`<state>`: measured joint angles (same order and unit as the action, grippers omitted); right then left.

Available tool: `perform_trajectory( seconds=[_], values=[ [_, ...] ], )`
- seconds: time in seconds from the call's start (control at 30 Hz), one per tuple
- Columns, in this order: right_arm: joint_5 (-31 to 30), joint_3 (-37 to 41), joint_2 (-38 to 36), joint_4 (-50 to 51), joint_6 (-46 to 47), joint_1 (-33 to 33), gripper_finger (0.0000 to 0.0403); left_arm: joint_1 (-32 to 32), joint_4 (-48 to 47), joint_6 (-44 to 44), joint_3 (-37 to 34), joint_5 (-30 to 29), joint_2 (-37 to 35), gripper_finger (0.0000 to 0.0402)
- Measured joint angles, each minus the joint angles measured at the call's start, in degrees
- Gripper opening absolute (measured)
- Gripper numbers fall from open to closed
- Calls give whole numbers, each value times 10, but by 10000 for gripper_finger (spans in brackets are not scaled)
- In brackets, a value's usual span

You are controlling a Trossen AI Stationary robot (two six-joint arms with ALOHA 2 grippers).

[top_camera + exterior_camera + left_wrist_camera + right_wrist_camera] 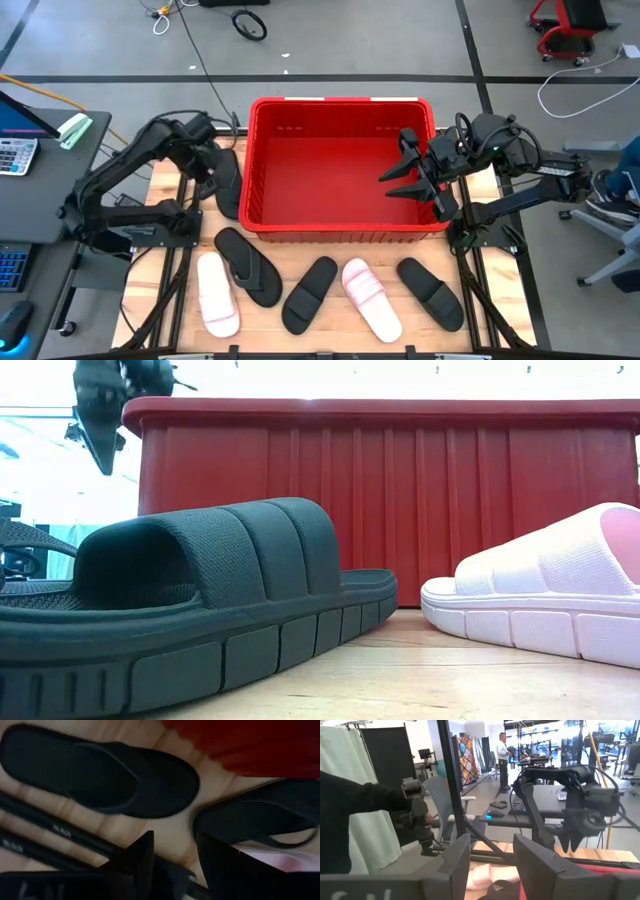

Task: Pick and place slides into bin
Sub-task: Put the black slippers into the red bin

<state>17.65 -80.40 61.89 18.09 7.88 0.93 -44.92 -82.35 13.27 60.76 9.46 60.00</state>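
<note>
my right tool (pixel 412 172) hangs open and empty over the right side of the red bin (pixel 262 160) at frame centre, my left tool (pixel 207 170) open above a black flip-flop (pixel 228 182) left of it, five slides (pixel 362 296) along the table (pixel 160 190) below.

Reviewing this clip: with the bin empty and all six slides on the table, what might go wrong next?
The left gripper hangs open above a black flip-flop lying tight against the red bin; a finger may strike the wall. The right gripper, open and empty over the bin, may crowd the drop.
</note>
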Motion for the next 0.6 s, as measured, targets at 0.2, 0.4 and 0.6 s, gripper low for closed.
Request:
perform_trajectory(
  seconds=[0.2, 0.4, 0.6],
  values=[
    [0, 0, 0, 0, -4, 0, 157, -20, 32, 78, -57, 18, 32, 149],
    [0, 0, 0, 0, -4, 0, 157, -41, 86, 119, -86, 17, 88, 150],
    [0, 0, 0, -1, -5, 0, 157, -63, 123, 155, -87, 16, 154, 151]
  ],
)
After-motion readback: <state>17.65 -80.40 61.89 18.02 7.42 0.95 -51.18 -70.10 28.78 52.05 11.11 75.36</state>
